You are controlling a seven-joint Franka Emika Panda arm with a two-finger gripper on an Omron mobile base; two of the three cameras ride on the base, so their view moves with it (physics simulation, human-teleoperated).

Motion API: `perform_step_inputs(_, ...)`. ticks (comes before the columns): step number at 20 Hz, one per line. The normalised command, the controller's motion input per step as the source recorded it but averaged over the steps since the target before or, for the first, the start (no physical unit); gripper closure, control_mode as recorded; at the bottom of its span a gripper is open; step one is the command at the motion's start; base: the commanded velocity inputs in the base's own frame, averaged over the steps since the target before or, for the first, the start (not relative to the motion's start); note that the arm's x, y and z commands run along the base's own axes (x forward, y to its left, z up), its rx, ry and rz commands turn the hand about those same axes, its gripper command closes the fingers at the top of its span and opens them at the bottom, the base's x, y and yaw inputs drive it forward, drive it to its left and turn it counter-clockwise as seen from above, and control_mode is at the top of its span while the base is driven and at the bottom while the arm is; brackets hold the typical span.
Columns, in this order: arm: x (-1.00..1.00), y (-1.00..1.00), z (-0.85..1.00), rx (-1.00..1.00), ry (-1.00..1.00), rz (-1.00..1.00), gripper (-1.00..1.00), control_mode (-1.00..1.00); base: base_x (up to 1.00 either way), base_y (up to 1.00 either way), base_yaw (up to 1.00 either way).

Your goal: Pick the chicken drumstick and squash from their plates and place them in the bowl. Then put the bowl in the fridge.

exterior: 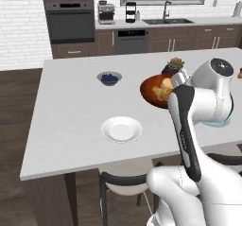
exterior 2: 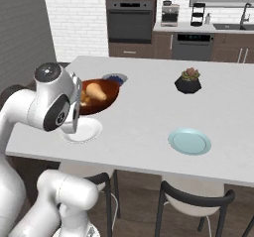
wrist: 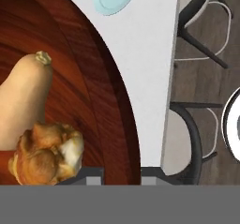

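Gripping the wooden bowl [wrist: 98,101] rim, hand [wrist: 122,180] pinched on it, squash [wrist: 23,101] and drumstick [wrist: 44,155] inside, above worktop [exterior: 71,111].

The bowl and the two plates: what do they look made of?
The bowl looks like wood with a polished finish: reddish-brown, with dark grain streaks. The white plate and the blue-green plate look like glazed ceramic, smooth and plain in colour, though plastic cannot be ruled out.
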Motion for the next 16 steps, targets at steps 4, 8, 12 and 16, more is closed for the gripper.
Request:
perform_step_inputs(4, -0.74, 0.00, 0.30, 0.00, -0.08, 0.00, 1.00, -1.00, 0.00, 0.00, 0.00)
perform_step_inputs(8, -0.74, 0.00, 0.22, 0.00, -0.34, -0.01, 1.00, -1.00, 0.00, 0.00, 0.00)
perform_step_inputs(12, -0.59, 0.00, 0.15, 0.03, -0.20, -0.01, 1.00, -1.00, 0.00, 0.00, 0.00)
perform_step_inputs(16, -0.14, 0.00, 0.03, 0.01, -0.02, 0.00, 1.00, 1.00, -0.59, -0.07, -0.04)
